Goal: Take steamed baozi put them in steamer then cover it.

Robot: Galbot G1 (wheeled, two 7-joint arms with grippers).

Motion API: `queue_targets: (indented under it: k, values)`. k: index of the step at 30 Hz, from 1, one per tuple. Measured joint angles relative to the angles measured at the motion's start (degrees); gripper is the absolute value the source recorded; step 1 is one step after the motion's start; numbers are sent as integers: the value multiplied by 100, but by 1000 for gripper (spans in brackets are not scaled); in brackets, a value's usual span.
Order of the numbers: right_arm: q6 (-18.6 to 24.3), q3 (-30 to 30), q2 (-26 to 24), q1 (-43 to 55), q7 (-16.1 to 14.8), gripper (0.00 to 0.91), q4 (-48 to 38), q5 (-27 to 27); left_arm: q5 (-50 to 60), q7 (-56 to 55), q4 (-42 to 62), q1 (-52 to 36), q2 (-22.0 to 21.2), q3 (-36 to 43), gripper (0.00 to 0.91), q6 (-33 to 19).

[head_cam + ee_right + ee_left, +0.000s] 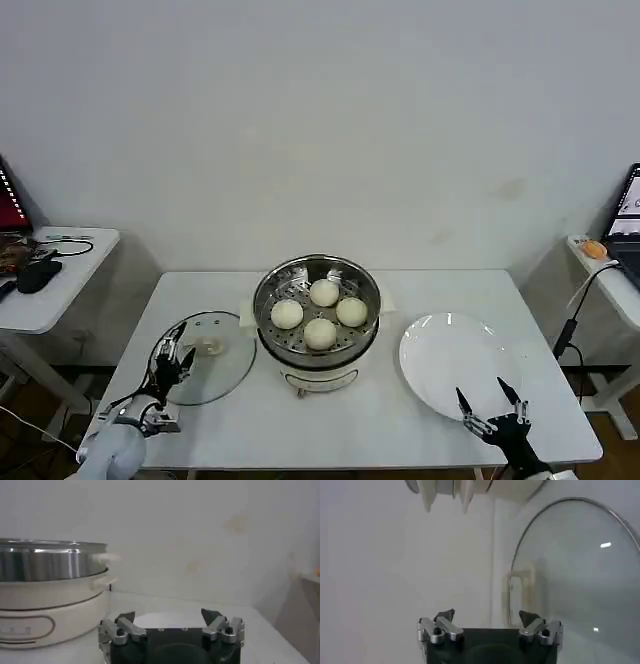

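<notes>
A white bench [250,420] seen from above holds three things in a row. At the middle stands the steamer [318,322], a round shiny steel basket with a perforated floor on a cream-white pot base. All four steamed baozi [320,312] sit inside it in a diamond: one toward the wall, one toward the robot, one to each side, close together.

To the steamer's left the cover [205,356], a round clear glass lid with a metal rim, lies flat on the bench, its edge just beside the pot base. Its cream bar handle sits at the centre; which way the bar's long axis runs cannot be made out from above.

To the steamer's right lies a flat white plate [455,362] with nothing on it.

The left gripper [172,362] hangs over the cover's near-left edge, jaws apart. From the left wrist, the glass disc [580,575] and its handle lie just ahead of the spread tips.

The right gripper [492,403] hovers over the plate's near edge, jaws wide apart. From the right wrist, the steamer [50,597] stands off to one side.

No brand or writing can be read on the pot base.
</notes>
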Motion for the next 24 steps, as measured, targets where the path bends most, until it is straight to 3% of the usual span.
queue_targets:
  k: [1, 3, 5, 15, 21, 24]
  values:
    - [6, 6, 7, 0, -2, 907, 0, -1, 1, -4, 15, -19, -13, 13, 907, 4]
    - [15, 13, 19, -12, -7, 907, 0, -6, 6, -7, 44, -55, -41, 30, 816, 14]
    - [28, 18, 28, -23, -13, 907, -5, -19, 11, -12, 68, -91, -62, 58, 675, 25]
    - [82, 40, 72, -81, -47, 907, -47, -56, 44, -50, 173, -228, -164, 174, 625, 50]
    - [100, 106, 75, -99, -49, 907, -3, -38, 113, -95, 306, -308, -240, 235, 494, 31]
    - [121, 121, 83, -129, -56, 907, 4, -46, 156, -122, 379, -344, -284, 245, 373, 31]
